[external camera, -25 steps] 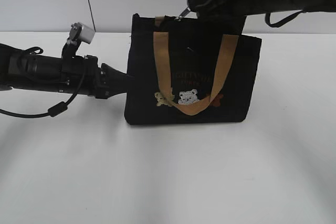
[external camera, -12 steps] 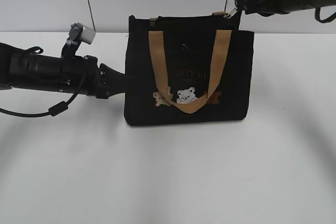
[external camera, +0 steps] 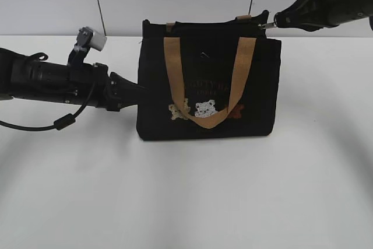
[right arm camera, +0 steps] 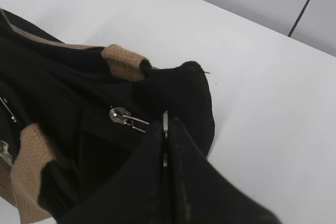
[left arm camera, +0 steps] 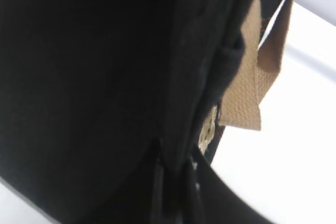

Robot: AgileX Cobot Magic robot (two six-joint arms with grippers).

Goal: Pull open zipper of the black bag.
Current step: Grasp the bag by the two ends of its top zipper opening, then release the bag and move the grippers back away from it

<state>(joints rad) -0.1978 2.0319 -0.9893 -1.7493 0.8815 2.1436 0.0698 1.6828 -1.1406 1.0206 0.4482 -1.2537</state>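
Exterior view: the right gripper's jaws pinch the zipper at the black bag's top right corner, while the left gripper clamps the bag's side, likely bracing it on the bench. Left wrist view: nearly closed jaws nip fabric. Right wrist view: jaws shut (metal between them).

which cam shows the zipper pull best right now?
Right wrist view: the zipper pull lies in plain sight on the bag top, just ahead of the shut right end effector. In the exterior view it is a tiny glint at the bag's top right corner. The left wrist view shows only black fabric, tan strap and white table.
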